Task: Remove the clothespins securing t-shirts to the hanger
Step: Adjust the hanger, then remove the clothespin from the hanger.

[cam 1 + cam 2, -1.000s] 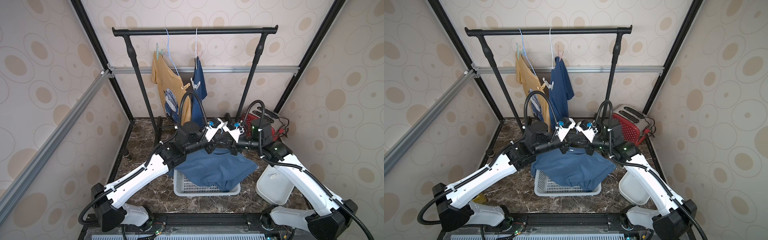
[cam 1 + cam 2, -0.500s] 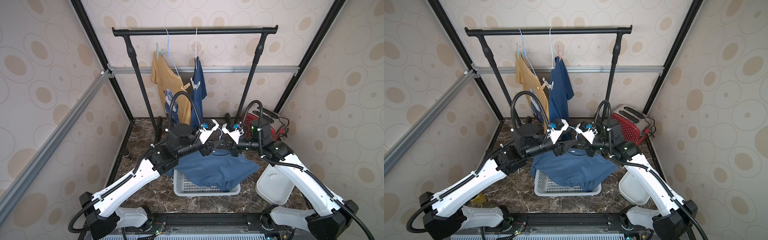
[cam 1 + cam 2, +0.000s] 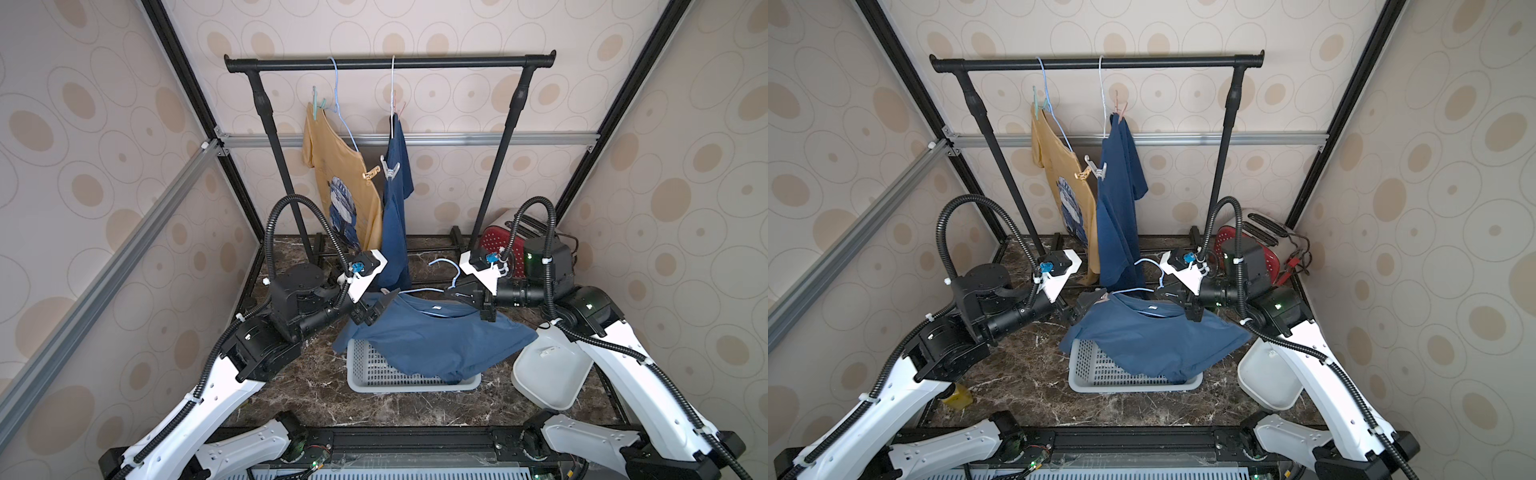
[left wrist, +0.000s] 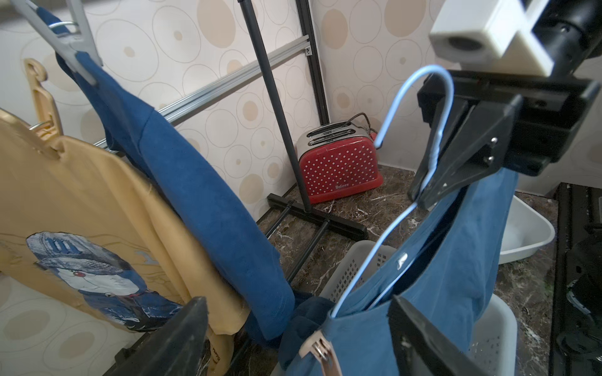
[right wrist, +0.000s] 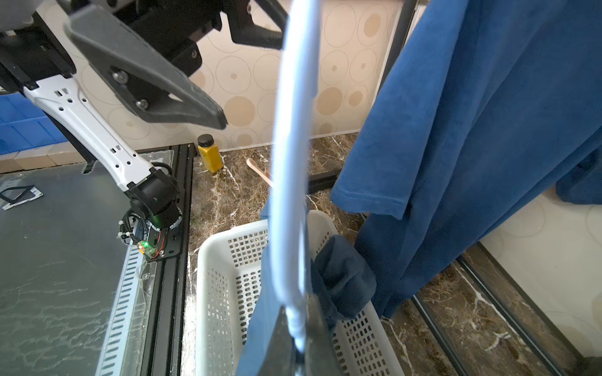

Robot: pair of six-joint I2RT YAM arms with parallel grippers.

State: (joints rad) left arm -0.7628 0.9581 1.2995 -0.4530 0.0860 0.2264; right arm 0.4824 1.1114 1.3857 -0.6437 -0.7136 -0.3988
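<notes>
Top views: clamping the hanger (image 3: 446,272) neck in the right end effector (image 3: 464,297), suspending the blue shirt (image 3: 432,338) over the basket (image 3: 374,380). Holding the left end effector (image 3: 376,311), jaws apart, at the shirt's left shoulder, nearer that end than the right one. Not showing any pin there.

Left wrist view: revealing the pin (image 4: 321,351) clipped on that shoulder, sitting between the spread fingers (image 4: 182,338), close in, its long axis seemingly pointing back toward the camera.

Right wrist view: showing the gripped hanger wire and the clipped pin (image 5: 259,172), seen against the bench (image 5: 228,195).
</notes>
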